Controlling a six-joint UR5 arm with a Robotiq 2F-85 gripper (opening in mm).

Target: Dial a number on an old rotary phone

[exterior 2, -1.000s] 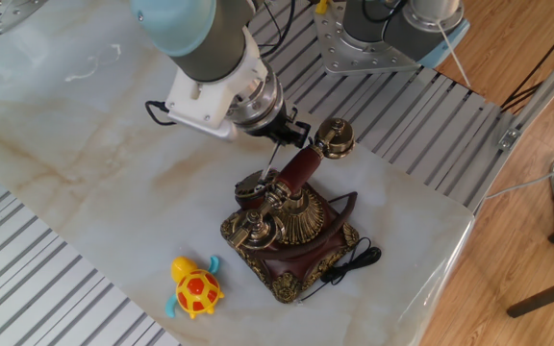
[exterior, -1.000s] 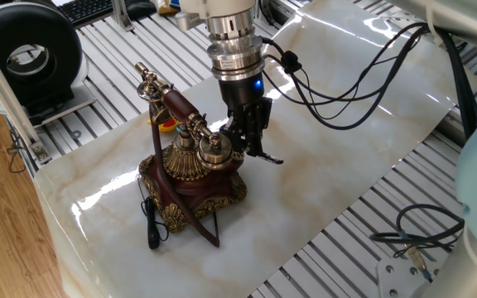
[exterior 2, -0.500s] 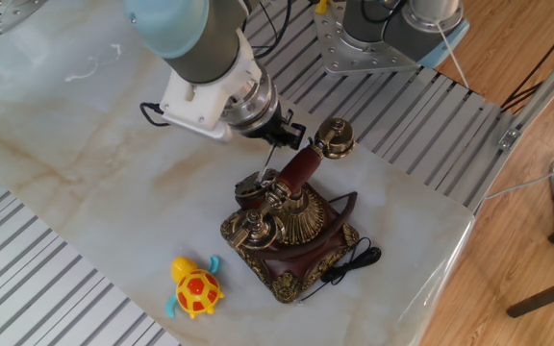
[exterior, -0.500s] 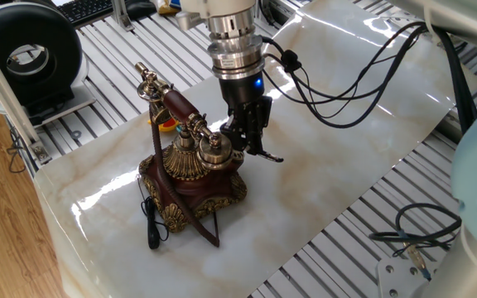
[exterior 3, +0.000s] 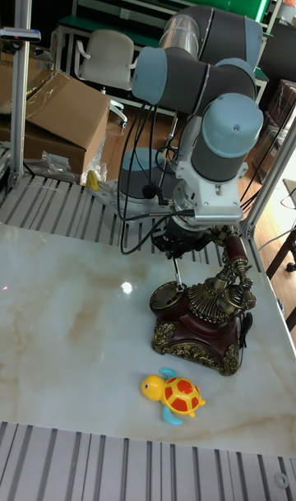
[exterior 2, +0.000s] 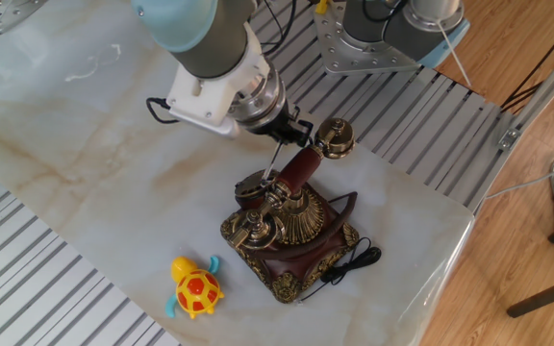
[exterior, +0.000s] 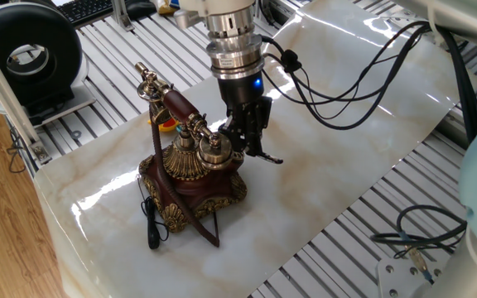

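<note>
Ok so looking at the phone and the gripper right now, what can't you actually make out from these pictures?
- Dial face of the rotary phone: hidden by the cradle and handset in one fixed view, visible in the others.
- Pen tip's contact with the dial: hidden behind the phone in one fixed view.
- Gripper jaws: fingers dark and bunched around the pen, so their state is unclear.
- Toy turtle: almost wholly hidden behind the phone in one fixed view.
</note>
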